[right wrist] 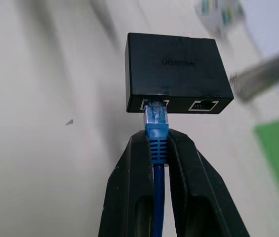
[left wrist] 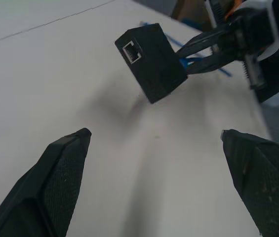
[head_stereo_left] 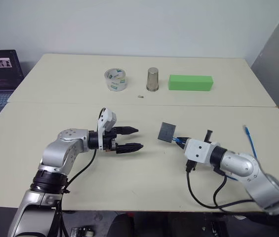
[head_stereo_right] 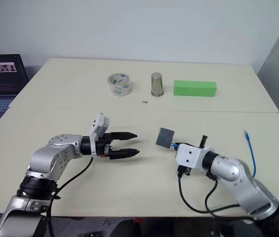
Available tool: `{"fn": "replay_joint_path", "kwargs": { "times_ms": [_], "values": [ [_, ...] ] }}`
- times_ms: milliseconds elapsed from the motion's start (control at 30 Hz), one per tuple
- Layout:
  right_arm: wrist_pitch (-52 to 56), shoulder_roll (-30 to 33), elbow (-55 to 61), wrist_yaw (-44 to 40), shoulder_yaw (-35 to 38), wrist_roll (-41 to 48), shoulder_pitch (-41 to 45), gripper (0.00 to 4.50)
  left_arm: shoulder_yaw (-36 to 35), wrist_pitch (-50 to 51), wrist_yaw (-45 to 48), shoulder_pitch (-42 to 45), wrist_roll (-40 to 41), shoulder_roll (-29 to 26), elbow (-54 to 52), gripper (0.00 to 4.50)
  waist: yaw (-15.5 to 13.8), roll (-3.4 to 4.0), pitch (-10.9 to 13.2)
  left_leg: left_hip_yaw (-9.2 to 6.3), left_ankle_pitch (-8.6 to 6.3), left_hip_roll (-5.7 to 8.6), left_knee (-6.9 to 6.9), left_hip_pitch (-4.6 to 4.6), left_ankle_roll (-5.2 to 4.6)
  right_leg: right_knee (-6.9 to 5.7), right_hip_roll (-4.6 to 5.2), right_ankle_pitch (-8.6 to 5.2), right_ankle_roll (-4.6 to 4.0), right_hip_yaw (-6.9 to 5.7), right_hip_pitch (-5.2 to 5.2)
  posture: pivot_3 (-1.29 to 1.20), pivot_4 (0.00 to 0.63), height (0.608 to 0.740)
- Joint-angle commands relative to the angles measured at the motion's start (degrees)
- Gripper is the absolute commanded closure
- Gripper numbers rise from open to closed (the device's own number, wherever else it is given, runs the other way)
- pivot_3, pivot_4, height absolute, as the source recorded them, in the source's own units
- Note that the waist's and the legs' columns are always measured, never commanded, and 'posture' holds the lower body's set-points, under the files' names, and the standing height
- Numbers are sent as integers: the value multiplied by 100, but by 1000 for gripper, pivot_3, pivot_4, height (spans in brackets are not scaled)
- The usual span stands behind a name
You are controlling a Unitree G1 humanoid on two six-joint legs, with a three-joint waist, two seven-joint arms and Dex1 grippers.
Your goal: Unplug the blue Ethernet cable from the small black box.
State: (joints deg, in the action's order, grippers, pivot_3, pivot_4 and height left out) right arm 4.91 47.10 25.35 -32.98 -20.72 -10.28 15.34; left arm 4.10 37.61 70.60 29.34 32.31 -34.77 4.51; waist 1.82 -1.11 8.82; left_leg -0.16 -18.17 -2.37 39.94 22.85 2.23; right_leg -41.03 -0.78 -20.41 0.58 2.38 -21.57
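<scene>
Left pincer (head_stereo_left: 132, 138), fingers spread wide apart and holding nothing, points rightward above the near part of the tabletop (head_stereo_left: 55, 103). Just to its right, well apart from it, the small black box (head_stereo_left: 168, 132) hangs tilted above the surface, carried by the blue cable (right wrist: 157, 129) plugged into one of two ports on its edge (the other port stands vacant). Right pincer (right wrist: 157, 144), fingers pressed together on the cable's blue boot just behind the plug. The cable's free end (head_stereo_left: 246, 130) rises at far right.
</scene>
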Motion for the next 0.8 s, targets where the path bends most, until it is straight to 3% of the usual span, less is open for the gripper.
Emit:
{"fn": "replay_joint_path", "kwargs": {
  "times_ms": [33,267,800],
  "values": [
    [-1268,-34,-384,-193,-74,-315,341,4372,-281,627,-116,303,550,158,-193,0,-4,-1,1,1,4,0,0,0,6,0,0,0,0,1,0,0,150,740],
    [-2096,-374,-899,-345,-12,-497,727,4372,-371,1029,-428,438,859,486,-278,0,-7,-3,1,3,5,0,6,1,8,-3,6,0,0,3,1,0,150,740],
    [-2454,-693,-979,-419,245,-644,803,4372,-433,1399,-443,486,1161,525,-216,3217,-9,-3,1,3,5,-2,6,1,9,-3,6,0,0,3,1,0,150,740]
  ]
}}
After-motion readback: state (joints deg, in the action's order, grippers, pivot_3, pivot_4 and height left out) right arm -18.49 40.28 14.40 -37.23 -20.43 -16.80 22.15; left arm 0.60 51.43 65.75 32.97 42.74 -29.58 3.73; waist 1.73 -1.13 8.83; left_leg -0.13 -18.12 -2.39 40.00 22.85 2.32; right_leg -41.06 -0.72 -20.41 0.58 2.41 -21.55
